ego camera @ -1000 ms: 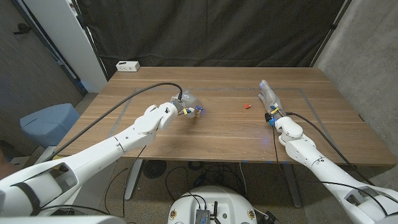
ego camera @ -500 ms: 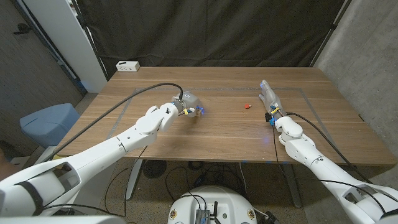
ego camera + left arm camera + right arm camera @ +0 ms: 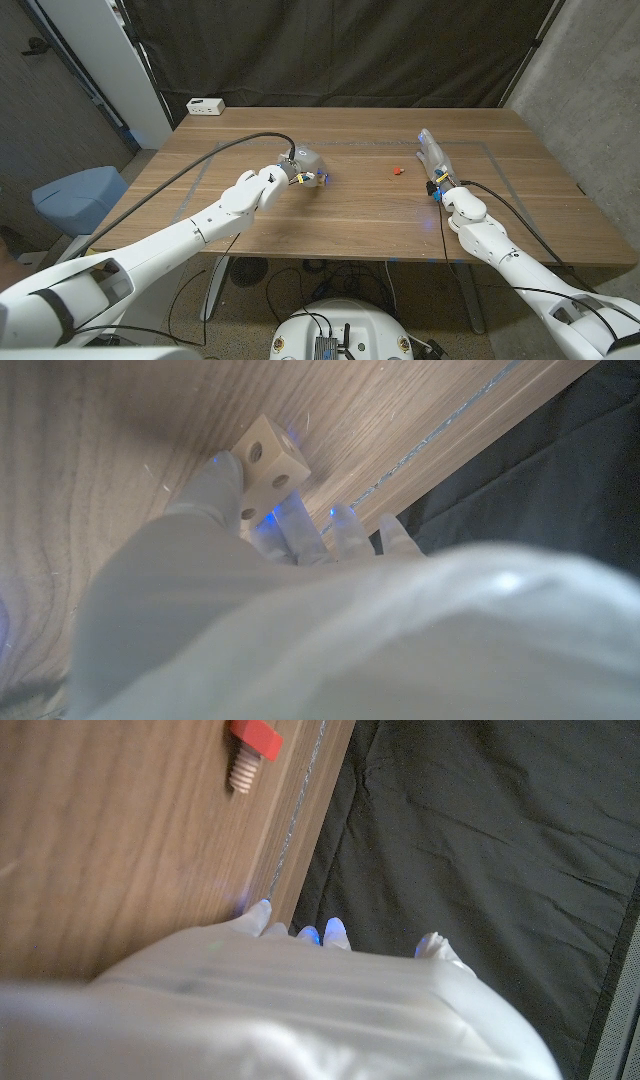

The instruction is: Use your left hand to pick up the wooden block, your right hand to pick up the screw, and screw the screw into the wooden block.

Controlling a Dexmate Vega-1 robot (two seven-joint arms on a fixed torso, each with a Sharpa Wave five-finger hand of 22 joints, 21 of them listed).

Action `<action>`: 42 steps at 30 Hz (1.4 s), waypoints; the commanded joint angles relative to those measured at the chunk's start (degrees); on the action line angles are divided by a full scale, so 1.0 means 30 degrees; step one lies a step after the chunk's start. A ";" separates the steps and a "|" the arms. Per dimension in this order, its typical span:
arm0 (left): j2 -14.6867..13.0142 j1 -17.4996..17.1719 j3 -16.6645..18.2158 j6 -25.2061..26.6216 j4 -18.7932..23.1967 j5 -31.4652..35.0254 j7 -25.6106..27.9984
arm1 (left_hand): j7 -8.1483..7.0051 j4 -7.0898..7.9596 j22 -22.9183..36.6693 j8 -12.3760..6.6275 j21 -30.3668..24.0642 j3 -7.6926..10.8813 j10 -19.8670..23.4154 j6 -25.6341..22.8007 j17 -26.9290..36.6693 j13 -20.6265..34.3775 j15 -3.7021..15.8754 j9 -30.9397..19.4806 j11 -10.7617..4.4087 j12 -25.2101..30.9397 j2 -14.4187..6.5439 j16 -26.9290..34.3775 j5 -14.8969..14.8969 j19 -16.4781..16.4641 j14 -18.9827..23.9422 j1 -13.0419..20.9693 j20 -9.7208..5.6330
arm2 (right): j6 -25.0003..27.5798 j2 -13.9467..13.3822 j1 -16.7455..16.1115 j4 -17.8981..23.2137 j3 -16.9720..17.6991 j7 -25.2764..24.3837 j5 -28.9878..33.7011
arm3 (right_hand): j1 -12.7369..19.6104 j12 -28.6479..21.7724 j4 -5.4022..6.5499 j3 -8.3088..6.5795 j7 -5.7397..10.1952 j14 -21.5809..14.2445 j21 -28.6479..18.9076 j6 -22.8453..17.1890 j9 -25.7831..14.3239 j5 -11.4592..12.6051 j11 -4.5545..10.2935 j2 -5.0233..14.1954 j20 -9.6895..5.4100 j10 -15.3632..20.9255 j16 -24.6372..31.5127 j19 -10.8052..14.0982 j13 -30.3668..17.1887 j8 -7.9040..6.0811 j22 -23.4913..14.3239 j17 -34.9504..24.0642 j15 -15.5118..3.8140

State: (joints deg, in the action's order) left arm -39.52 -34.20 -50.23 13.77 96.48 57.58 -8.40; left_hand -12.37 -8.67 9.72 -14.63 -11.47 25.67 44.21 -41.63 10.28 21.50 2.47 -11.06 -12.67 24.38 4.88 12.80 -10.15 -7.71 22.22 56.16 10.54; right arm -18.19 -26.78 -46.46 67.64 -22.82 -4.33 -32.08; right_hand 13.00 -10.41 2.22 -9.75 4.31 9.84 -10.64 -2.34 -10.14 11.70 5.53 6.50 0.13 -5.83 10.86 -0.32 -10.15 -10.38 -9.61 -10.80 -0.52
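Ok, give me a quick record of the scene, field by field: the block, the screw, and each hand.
wooden block: on the table, holes visible on its faces, left hand's fingers touching it
screw: red head, lying on the table, apart from both hands
left hand: at the block, a firm grip not confirmed
right hand: fingers extended, holding nothing, beside the screw
table: wooden

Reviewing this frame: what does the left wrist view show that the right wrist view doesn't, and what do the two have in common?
Left wrist view: the wooden block with round holes in its faces, on the table, with the left hand reaching to it, fingers against it. Right wrist view: the screw, red head and pale threaded shaft, lying on the table apart from the right hand. Both share the wooden table and the black curtain behind it.
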 commanded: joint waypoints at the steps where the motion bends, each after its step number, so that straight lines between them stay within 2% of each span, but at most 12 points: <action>1: 0.0201 0.0142 -0.0187 0.0168 -0.0273 -0.0193 0.0464 | 0.0001 -0.0015 0.0108 -0.0119 -0.0073 -0.0165 0.0345 -0.0342 0.0083 0.0133 0.1511 -0.0055 -0.0019 0.0116 -0.0024 0.0090 0.0021 -0.0199 0.0411 0.0237 0.0059 | 0.0039 0.0030 0.0132 -0.0212 -0.0026 0.0124 -0.0053 | -0.0133 -0.0114 -0.0122 -0.0021 0.0081 0.0601 -0.0126 -0.0080 -0.0064 0.0149 0.0112 -0.0071 0.0186 0.0092 0.0147 0.0084 -0.0060 -0.0132 -0.0053 -0.0033 -0.0168; 9: 0.0290 0.0055 -0.0236 0.0523 -0.0197 -0.0167 0.0784 | 0.0016 0.0041 0.0119 -0.0253 -0.0060 -0.0400 0.1067 -0.1180 0.0103 0.0265 0.1809 -0.0064 -0.0017 0.0208 -0.0177 0.0116 -0.0005 -0.0467 0.0848 0.0251 -0.0028 | -0.0007 0.0036 0.0113 -0.0252 -0.0020 0.0212 -0.0112 | -0.0162 -0.0129 -0.0120 -0.0027 0.0059 0.0578 -0.0125 -0.0100 -0.0064 0.0152 0.0083 -0.0061 0.0199 0.0148 0.0155 0.0085 -0.0062 -0.0139 -0.0054 -0.0036 -0.0161; 24: -0.0235 -0.0521 0.0252 0.0885 0.0662 -0.0143 0.1750 | 0.0009 0.0021 0.0126 -0.0450 -0.0049 -0.0655 0.1687 -0.2234 0.0135 0.0272 0.2180 -0.0065 -0.0026 0.0114 -0.0293 0.0137 -0.0044 -0.0758 0.1252 0.0382 -0.0299 | 0.0043 -0.0071 0.0081 0.0059 -0.0085 0.0211 0.0005 | -0.0204 -0.0118 -0.0121 -0.0043 0.0065 0.0562 -0.0123 -0.0111 -0.0065 0.0159 0.0125 -0.0042 0.0203 0.0154 0.0157 0.0089 -0.0063 -0.0139 -0.0056 -0.0038 -0.0161; 42: 0.0081 -0.1514 0.1489 0.1874 0.1207 -0.1770 0.3587 | -0.0002 0.0086 0.0129 -0.0489 -0.0035 -0.0855 0.2025 -0.2695 0.0159 0.0096 0.2249 -0.0046 -0.0023 -0.0075 -0.0323 0.0152 -0.0034 -0.0884 0.1448 0.0303 -0.0412 | 0.0709 -0.0783 -0.0263 0.1684 -0.0209 -0.0455 0.0725 | -0.0229 -0.0121 -0.0131 -0.0067 0.0078 0.0565 -0.0125 -0.0158 -0.0065 0.0168 0.0102 -0.0019 0.0194 0.0187 0.0150 0.0101 -0.0065 -0.0152 -0.0057 -0.0037 -0.0155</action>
State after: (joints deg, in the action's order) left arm -39.87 -36.98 -47.86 17.91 99.18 55.10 -0.65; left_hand -12.30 -8.31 10.01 -15.91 -11.47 23.34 49.64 -49.07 10.54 21.60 2.68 -11.05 -12.61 24.25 4.37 12.80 -9.87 -10.05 25.88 57.16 9.40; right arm -17.59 -27.74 -46.68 69.81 -23.11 -4.19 -31.61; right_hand 12.76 -10.41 2.22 -9.75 4.49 9.84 -10.64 -2.52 -10.28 11.70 5.74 6.27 0.43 -5.62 10.85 0.00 -10.27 -10.61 -9.61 -10.79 -0.52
